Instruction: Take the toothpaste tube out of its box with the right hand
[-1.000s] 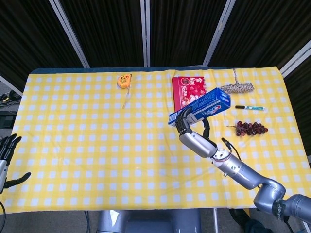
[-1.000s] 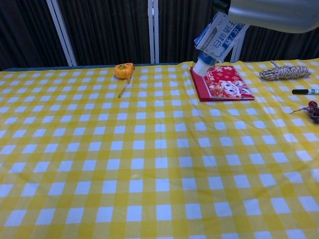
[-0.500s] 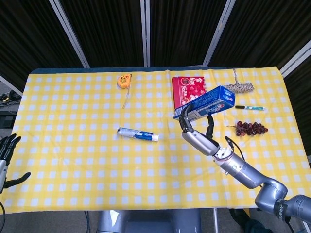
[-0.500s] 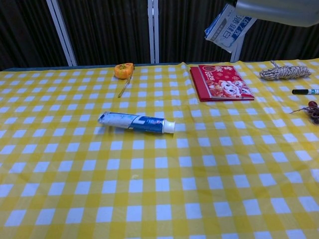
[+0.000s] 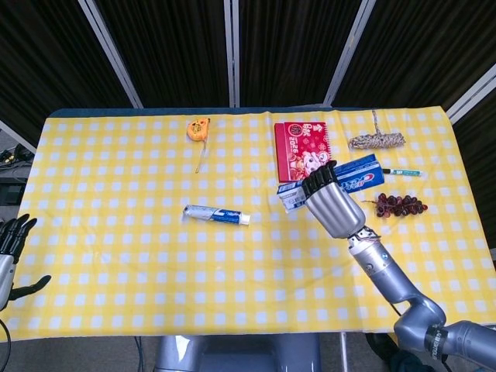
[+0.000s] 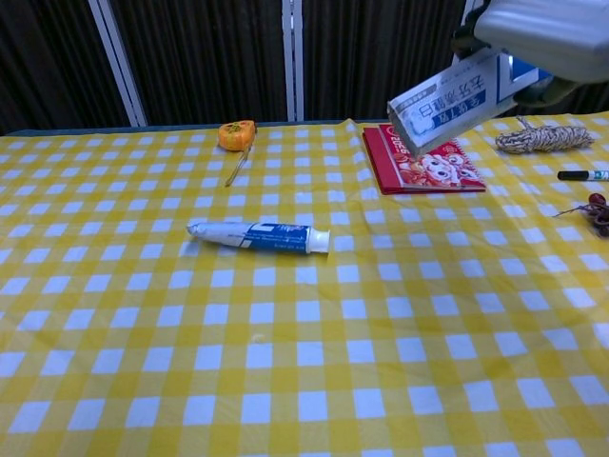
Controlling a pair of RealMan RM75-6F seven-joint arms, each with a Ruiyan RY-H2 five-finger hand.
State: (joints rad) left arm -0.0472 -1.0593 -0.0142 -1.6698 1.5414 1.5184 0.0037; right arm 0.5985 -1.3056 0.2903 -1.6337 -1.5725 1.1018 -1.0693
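tube is lying flat on the yellow checked cloth, a little left of the frame's middle in the head view, out of the box and well apart from it. its long axis is running nearly level across the frame, tilting slightly down toward the right; the white cap end is pointing right, toward the box, and the flat crimped end is pointing left. in the chest view the tube is sitting at centre left with the same heading.

right hand is gripping the box from the near side, right of centre, fingers wrapping over its upper edge. the box is being held clear of the cloth, its long axis rising toward the upper right in the head view, the lower left end showing pale. in the chest view the box is hanging at the upper right under the hand, its nearer end dipping toward the red booklet.

left hand is showing at the lower left edge of the head view, off the table, fingers apart and holding nothing.

tape measure is sitting at upper centre left; a rope bundle, a marker and grapes are lying to the right.
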